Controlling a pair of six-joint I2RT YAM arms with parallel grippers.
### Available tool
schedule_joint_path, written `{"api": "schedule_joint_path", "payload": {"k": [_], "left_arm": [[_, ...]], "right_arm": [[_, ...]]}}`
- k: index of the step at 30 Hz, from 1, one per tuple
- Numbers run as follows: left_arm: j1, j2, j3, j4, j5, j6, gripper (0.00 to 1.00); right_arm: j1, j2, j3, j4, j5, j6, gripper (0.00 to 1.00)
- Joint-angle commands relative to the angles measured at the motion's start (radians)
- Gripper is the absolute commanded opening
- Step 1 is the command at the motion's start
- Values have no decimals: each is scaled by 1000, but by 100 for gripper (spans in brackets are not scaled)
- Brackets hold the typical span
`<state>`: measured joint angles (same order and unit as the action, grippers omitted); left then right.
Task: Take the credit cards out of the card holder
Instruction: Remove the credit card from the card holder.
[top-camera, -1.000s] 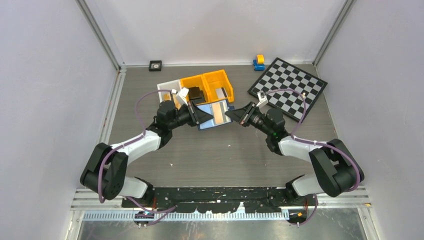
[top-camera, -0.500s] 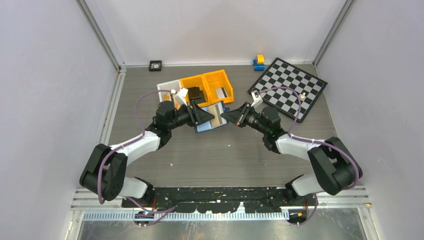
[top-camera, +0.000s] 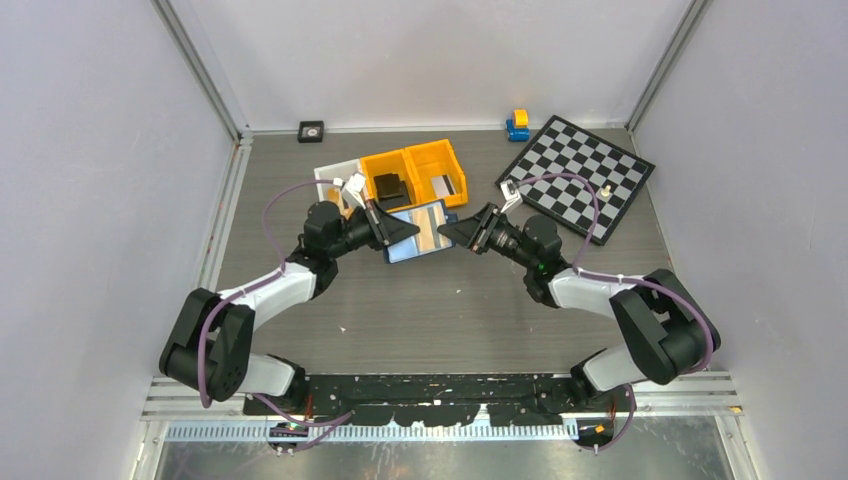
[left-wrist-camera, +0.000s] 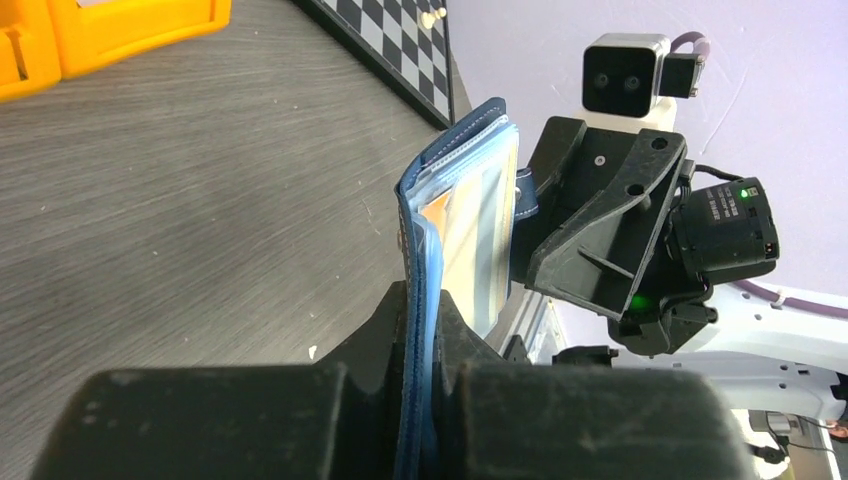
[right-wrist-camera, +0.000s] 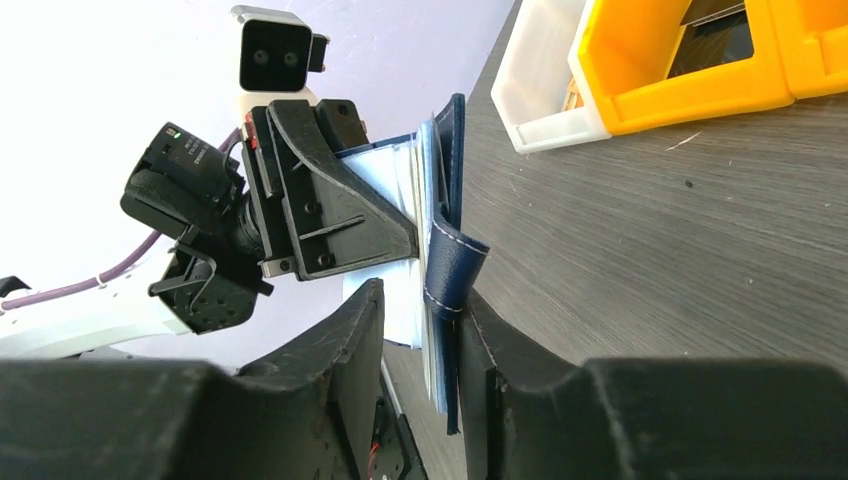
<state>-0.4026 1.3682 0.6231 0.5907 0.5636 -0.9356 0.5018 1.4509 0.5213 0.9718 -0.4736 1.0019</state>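
The navy card holder (top-camera: 420, 231) is held off the table between both arms, its blue-grey inside facing up with a tan credit card (top-camera: 433, 227) in a pocket. My left gripper (top-camera: 396, 231) is shut on the holder's left edge; in the left wrist view (left-wrist-camera: 430, 335) the holder (left-wrist-camera: 462, 215) stands edge-on with the tan card (left-wrist-camera: 440, 212) showing. My right gripper (top-camera: 452, 232) is open, its jaws either side of the holder's right edge (right-wrist-camera: 425, 345); one finger touches the navy cover by the snap tab (right-wrist-camera: 452, 268), the other stands apart. The dark grey card is not visible.
Orange bins (top-camera: 418, 168) with a black block (top-camera: 390, 188) and a white bin (top-camera: 333, 180) stand just behind the holder. A checkerboard (top-camera: 578, 175) lies at the back right, a yellow and blue toy (top-camera: 517, 124) beside it. A small black square (top-camera: 311, 130) sits at the back wall.
My left gripper has drawn slightly left with the holder, which turned edge-on and now faces up again. My right gripper has moved left to the holder's right edge.
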Motion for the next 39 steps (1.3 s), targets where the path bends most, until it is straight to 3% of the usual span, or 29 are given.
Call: {"api": "schedule_joint_path", "payload": {"k": [1, 5, 11, 13, 14, 18, 31, 32, 34, 39], "left_arm": [[14, -1, -9, 74, 15, -15, 0], [21, -11, -15, 80, 19, -19, 0], [24, -14, -19, 123, 45, -45, 0], [26, -14, -19, 124, 48, -48, 0], [35, -17, -23, 113, 38, -44, 0], [36, -21, -3, -12, -3, 1, 0], [36, 13, 10, -27, -2, 8, 0], [36, 14, 11, -30, 1, 8, 0], [36, 13, 15, -39, 4, 8, 12], [36, -4, 13, -67, -13, 14, 27]], "right_arm": [[11, -66, -11, 48, 11, -21, 40], [10, -102, -19, 9, 44, -37, 45], [9, -111, -16, -23, 55, -42, 19], [8, -106, -17, -5, 42, -32, 15], [7, -83, -20, 73, -1, -4, 8], [9, -42, -18, 200, -56, 53, 5], [19, -18, -3, 260, -105, 84, 3], [18, -24, -2, 247, -99, 75, 1], [17, -55, 4, 136, -56, 32, 0], [18, -216, 23, -330, 215, -144, 0]]}}
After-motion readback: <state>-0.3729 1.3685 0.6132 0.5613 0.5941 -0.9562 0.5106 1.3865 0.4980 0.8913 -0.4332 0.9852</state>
